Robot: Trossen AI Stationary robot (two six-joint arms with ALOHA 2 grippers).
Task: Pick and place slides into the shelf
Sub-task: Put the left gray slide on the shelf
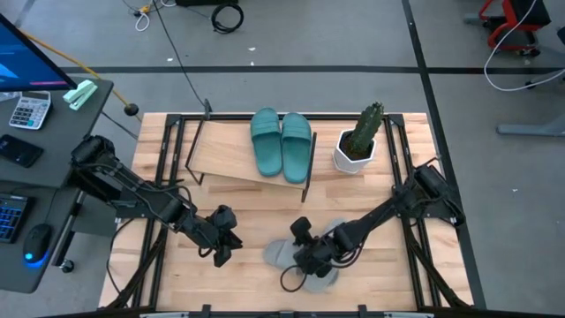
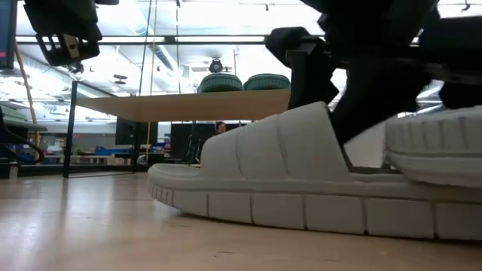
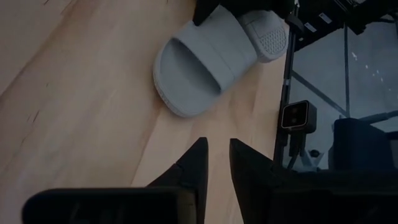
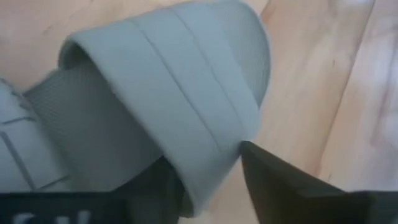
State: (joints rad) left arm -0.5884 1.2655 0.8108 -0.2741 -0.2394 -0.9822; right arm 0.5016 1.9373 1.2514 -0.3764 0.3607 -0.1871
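Observation:
Two teal slides [image 1: 267, 141] [image 1: 297, 146] lie side by side on the shelf [image 1: 221, 157] at the back. Two grey slides sit on the table near its front edge. One [image 2: 301, 181] lies flat on its sole. The other [image 2: 437, 150] lies against the first one's heel end. My right gripper [image 4: 211, 180] reaches down onto the first grey slide [image 1: 284, 254] and is closing on its strap. My left gripper [image 3: 216, 162] hovers to the left of that slide [image 3: 205, 68], above the table, with a narrow gap between its fingers and nothing in it. My right gripper has the grey slide's wide strap [image 4: 205, 124] between its fingers at its open edge. One finger is tucked under the strap, inside the slide, and the other [image 4: 273, 177] meets the strap's outer face. The fingers slant down from the table's right. The slide's sole [image 2: 301, 214] rests flat on the table.
A cactus in a white pot [image 1: 357, 141] stands right of the shelf. A desk with a calculator [image 1: 28, 110] and a mouse stands beyond the table's left edge. Bare wood lies between the shelf and the grey slides.

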